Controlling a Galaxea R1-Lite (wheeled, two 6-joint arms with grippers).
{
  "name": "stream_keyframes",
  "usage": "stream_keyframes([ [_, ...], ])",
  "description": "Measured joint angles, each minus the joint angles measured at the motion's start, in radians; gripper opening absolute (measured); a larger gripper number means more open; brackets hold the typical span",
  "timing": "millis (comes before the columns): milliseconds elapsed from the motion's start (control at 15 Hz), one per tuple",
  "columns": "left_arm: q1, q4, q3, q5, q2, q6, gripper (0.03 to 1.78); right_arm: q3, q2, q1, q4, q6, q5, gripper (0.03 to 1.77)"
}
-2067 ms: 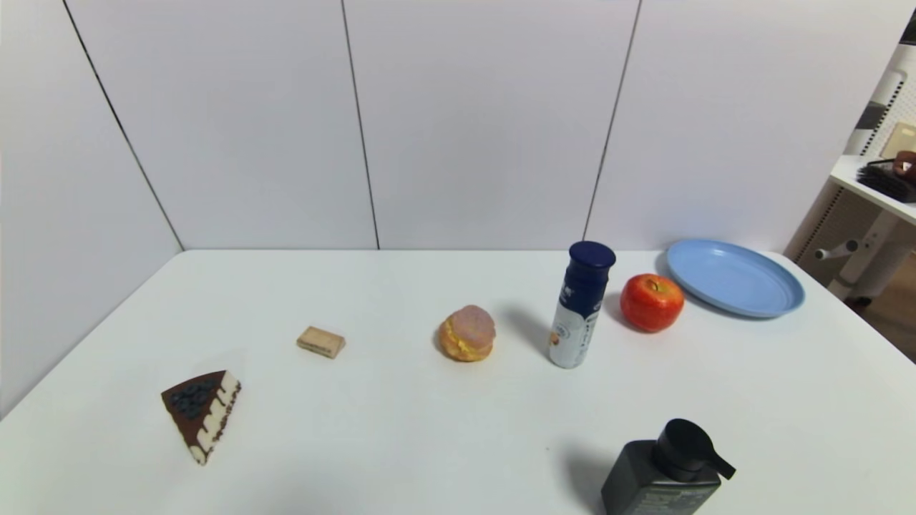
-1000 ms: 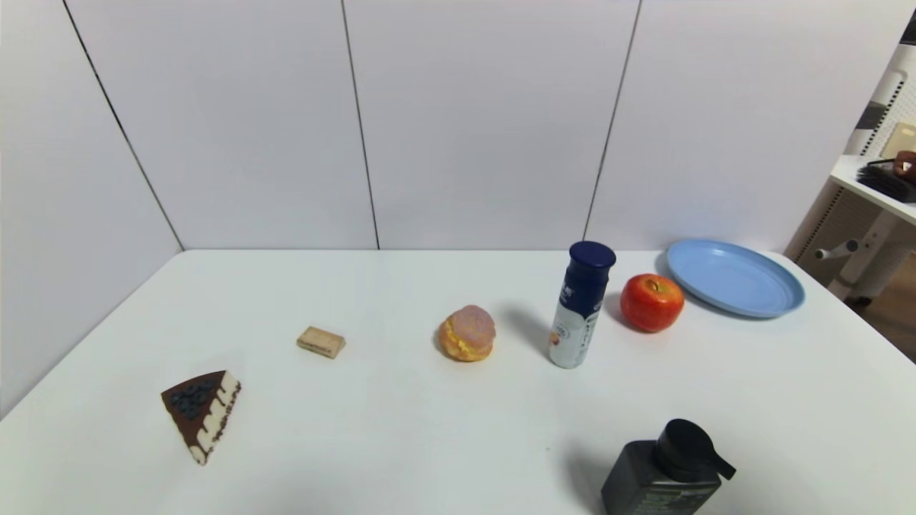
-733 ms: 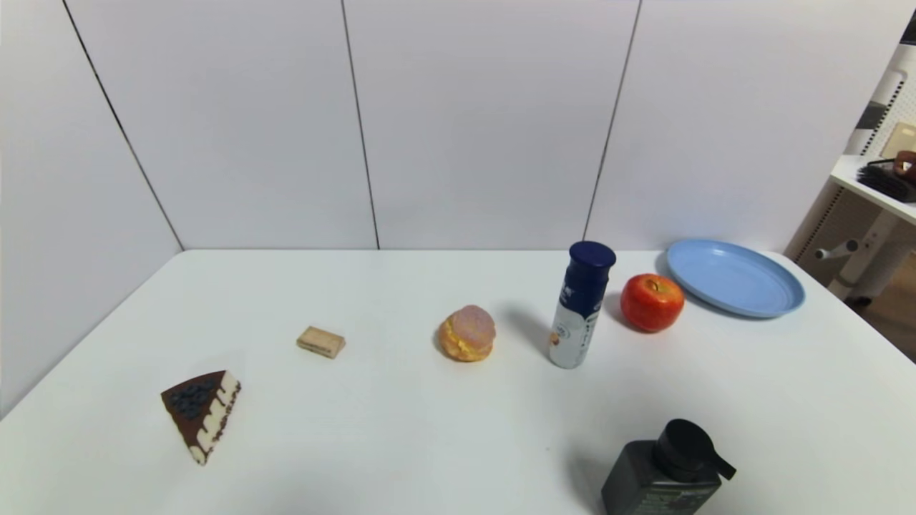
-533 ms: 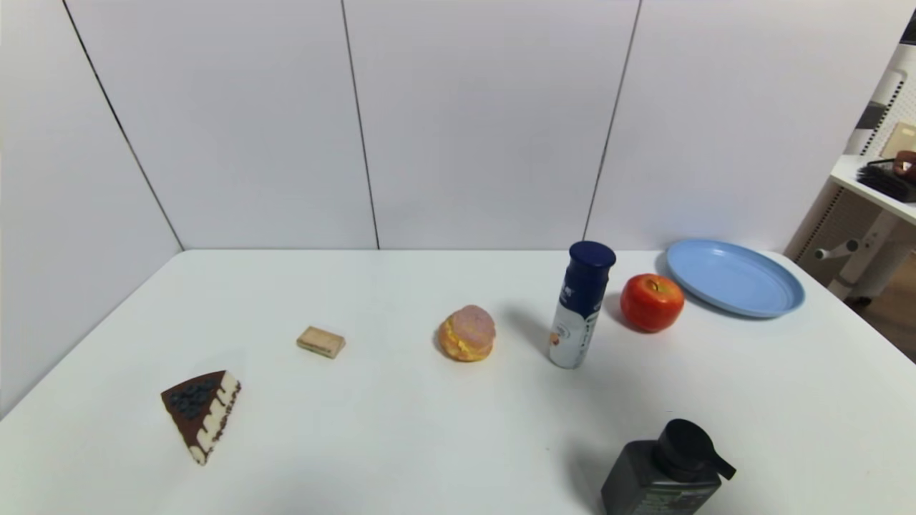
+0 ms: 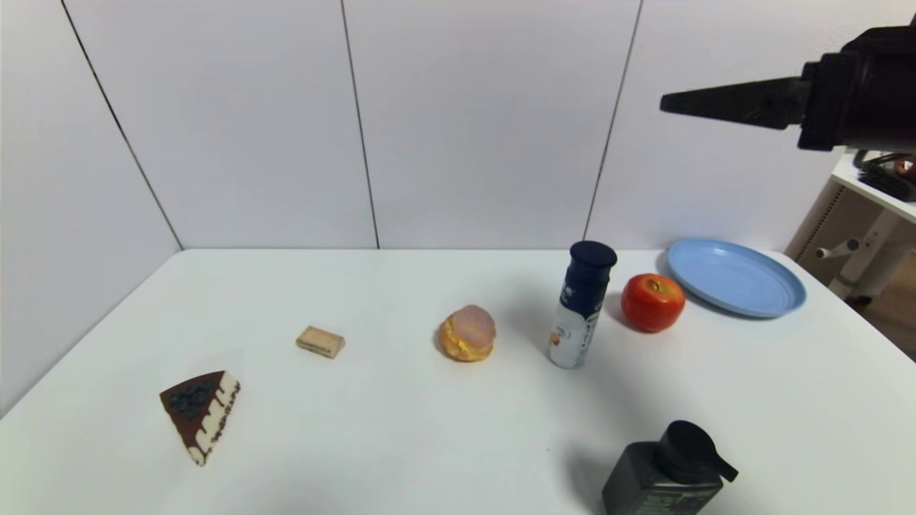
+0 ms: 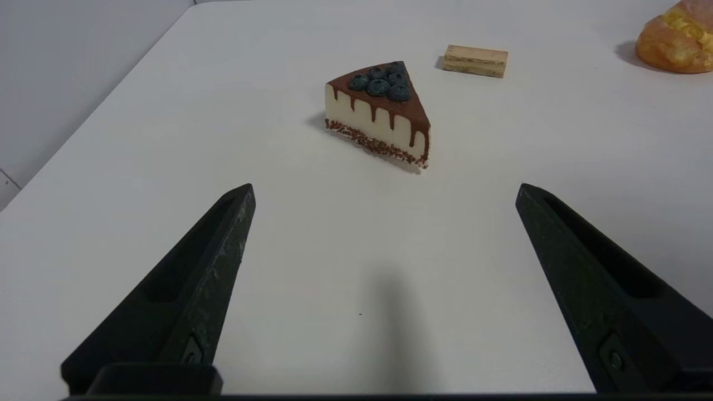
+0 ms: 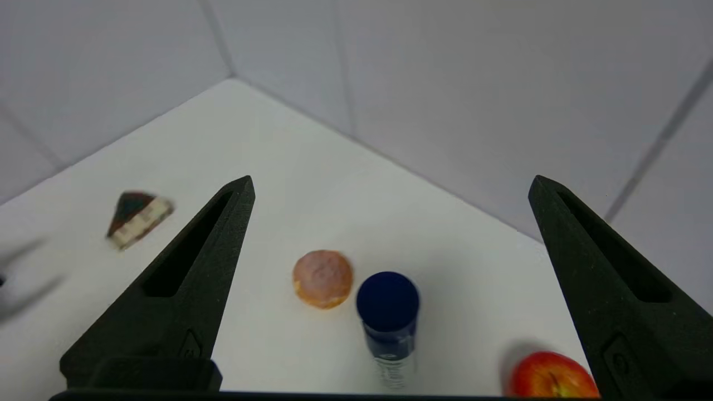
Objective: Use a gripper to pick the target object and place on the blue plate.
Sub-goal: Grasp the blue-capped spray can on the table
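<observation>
The target object [image 5: 581, 307], a tall slim bottle with a navy cap and a white lower half, stands upright right of the table's middle; the right wrist view shows its cap [image 7: 387, 303] from above. To its right, past a red apple, lies the blue plate [image 5: 737, 280] with nothing on it. My right gripper [image 5: 669, 104] hangs high above the plate and apple, pointing left, well clear of the bottle. In the right wrist view the right gripper [image 7: 392, 179] is open and holds nothing. My left gripper [image 6: 385, 187] is open and low over the table near a cake slice.
The red apple [image 5: 652, 302] sits between bottle and plate. A cream puff [image 5: 467, 332] lies just left of the bottle. A biscuit [image 5: 320, 341] and the cake slice [image 5: 200, 411] lie farther left. A squat black pump bottle [image 5: 665, 472] stands at the near edge. A shelf [image 5: 876, 187] stands at the right.
My right gripper has come into the head view at the upper right, where no arm showed before. The things on the table have not moved.
</observation>
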Motion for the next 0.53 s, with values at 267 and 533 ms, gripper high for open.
stream_keyframes([
  [267, 0.000, 0.000, 0.000, 0.000, 0.000, 0.000, 1.69, 0.098, 0.097, 0.003, -0.096, -0.080, 0.157, 1.70],
  [533, 0.000, 0.000, 0.000, 0.000, 0.000, 0.000, 1.69, 0.304, 0.139, 0.011, -0.315, -0.082, 0.159, 1.70],
])
